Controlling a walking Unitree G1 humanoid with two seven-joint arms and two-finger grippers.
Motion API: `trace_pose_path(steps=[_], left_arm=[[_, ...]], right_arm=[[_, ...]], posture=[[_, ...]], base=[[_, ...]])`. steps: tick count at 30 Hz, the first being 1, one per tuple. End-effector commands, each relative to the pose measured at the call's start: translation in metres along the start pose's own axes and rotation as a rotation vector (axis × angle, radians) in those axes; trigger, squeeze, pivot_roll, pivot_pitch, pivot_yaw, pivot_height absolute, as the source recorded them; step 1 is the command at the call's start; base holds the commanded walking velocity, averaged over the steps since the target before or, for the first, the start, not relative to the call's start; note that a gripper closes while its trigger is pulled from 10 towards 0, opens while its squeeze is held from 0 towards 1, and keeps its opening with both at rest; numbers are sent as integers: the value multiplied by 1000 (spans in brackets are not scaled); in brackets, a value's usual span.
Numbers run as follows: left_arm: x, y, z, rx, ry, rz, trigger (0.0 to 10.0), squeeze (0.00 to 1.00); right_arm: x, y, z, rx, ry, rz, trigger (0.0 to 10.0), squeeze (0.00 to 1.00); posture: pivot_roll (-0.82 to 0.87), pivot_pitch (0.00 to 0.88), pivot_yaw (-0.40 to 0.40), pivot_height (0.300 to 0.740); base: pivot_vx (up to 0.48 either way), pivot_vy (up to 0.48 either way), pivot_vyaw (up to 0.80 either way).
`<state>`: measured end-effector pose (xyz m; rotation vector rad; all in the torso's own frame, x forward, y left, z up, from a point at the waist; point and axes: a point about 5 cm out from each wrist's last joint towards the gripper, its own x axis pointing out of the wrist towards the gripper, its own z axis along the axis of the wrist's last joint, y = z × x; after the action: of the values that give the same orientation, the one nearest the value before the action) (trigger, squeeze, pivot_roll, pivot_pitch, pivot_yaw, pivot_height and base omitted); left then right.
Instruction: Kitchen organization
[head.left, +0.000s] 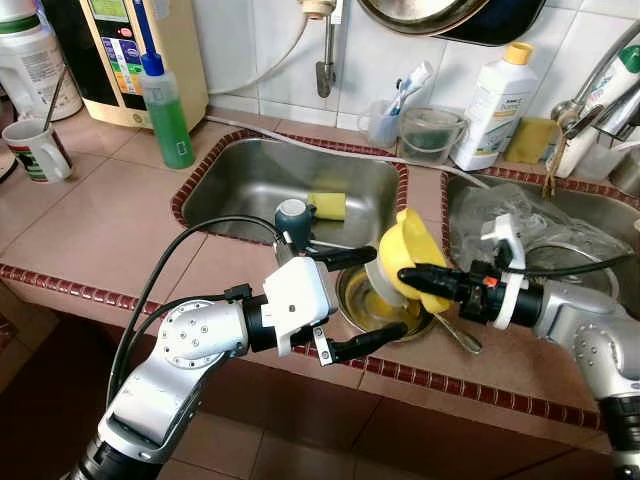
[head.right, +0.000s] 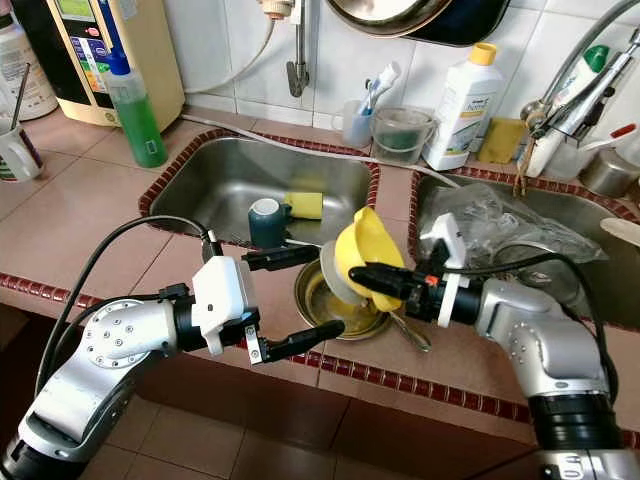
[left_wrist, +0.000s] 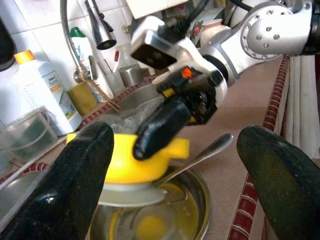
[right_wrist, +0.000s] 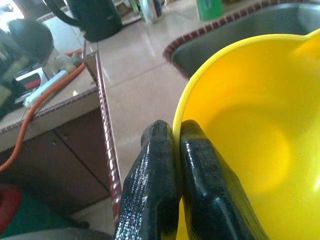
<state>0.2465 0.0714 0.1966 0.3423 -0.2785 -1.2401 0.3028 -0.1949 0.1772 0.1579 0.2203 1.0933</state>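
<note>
Yellow bowl: held tilted on edge above the steel bowl, which sits on the tiled table at the near edge, between the two sinks; the yellow bowl appears to rest against or just over the steel bowl, contact not certain; a spoon lies with its handle out to the right of the steel bowl.

Right tool: fingers closed on the rim of the yellow bowl, one finger inside and one outside, a thin pinch at the lip only.

Left tool: fingers spread wide, holding nothing, straddling the near left side of the steel bowl; one finger on the far side, the other by the table edge.

Surroundings: left sink holds a teal cup and a yellow sponge; right sink holds crumpled clear plastic; green bottle and mug stand far left; white bottle stands by the far wall.

Risk, as judged: the rim pinch is slight, so the yellow bowl may rotate or slip and drop onto the steel bowl; the steel bowl lies close to the table edge, so a knock from either tool could push it off; the spoon may be dislodged likewise.
</note>
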Motion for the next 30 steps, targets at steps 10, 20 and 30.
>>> trace_pose_path(steps=[10,20,30], left_arm=[[1,9,3,21,-14,16,10000,0],[-2,27,2,21,-20,74,10000,0],[-15,65,-11,9,12,306,10000,0]], right_arm=[[-9,2,56,-128,-122,-34,10000,0],[-13,2,75,-172,-196,-74,10000,0],[-23,-3,92,-277,-353,-288,10000,0]], posture=[[-41,49,-15,740],[-45,31,-13,740],[-48,10,-21,740]], base=[[0,0,0],[0,0,0],[0,0,0]])
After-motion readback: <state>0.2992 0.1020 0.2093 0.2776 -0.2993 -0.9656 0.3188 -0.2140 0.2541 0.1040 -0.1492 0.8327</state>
